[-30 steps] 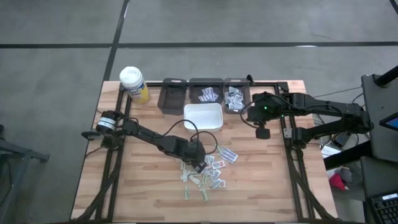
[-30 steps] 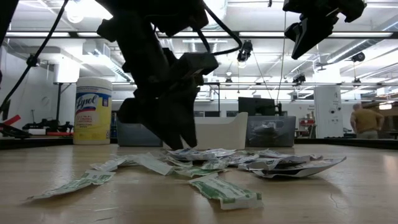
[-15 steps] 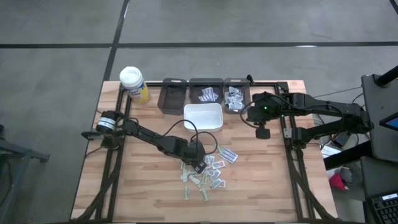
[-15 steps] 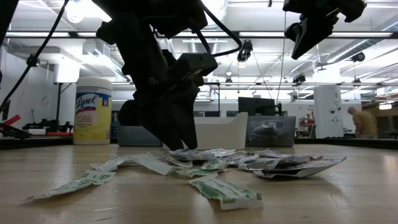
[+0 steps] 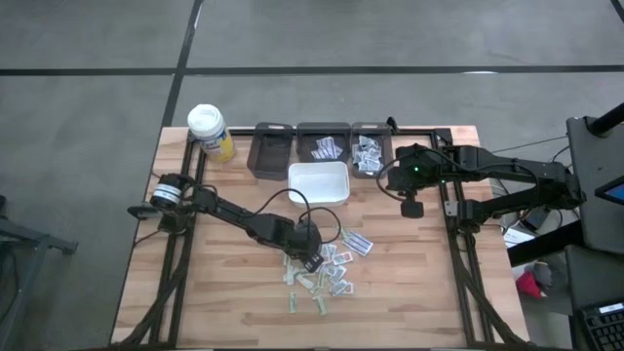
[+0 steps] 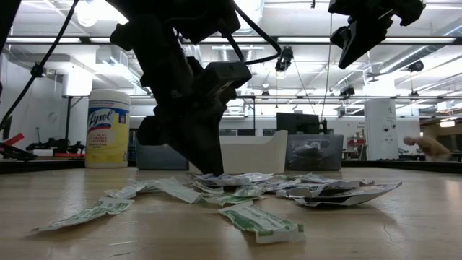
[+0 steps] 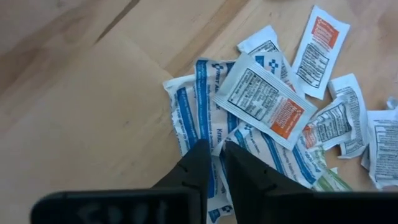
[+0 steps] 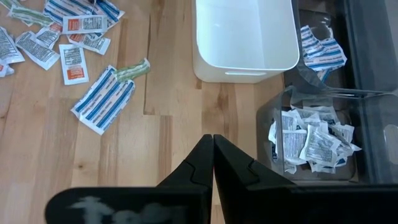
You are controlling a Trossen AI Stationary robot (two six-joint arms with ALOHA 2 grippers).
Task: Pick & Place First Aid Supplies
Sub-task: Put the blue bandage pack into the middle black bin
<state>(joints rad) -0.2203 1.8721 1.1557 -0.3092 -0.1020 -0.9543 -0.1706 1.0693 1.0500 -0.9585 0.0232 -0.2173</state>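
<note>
The first aid supplies are a loose pile of small white packets [image 5: 327, 268] lying flat on the wooden table near its middle; the pile also shows in the low view [image 6: 245, 184]. My left gripper [image 5: 314, 255] is down at the pile's left side, closing on a white packet with blue stripes [image 7: 189, 102]. My right gripper [image 5: 411, 207] is shut and empty, high above the table by the bins at the far right; it also shows in the low view [image 6: 354, 50] and in its own wrist view [image 8: 213, 146]. My left gripper is closing on the blue-striped packet with its two fingertips at the packet's near end [image 7: 199, 127]. The fingers [image 6: 209, 162] come from above, slanting down. The packet lies flat in the pile, partly under a packet with orange print [image 7: 267, 99].
A white-capped yellow bottle [image 5: 210, 132] stands at the far left corner. Three dark bins [image 5: 271, 146] line the far edge, two holding packets [image 8: 311, 146]. An empty white bin [image 5: 319, 182] stands in front of them. A person [image 6: 433, 144] moves in the room behind.
My left gripper's fingers have drawn together at the pile, with the tips staying on the table. The packets have kept their places. My right arm has kept still.
</note>
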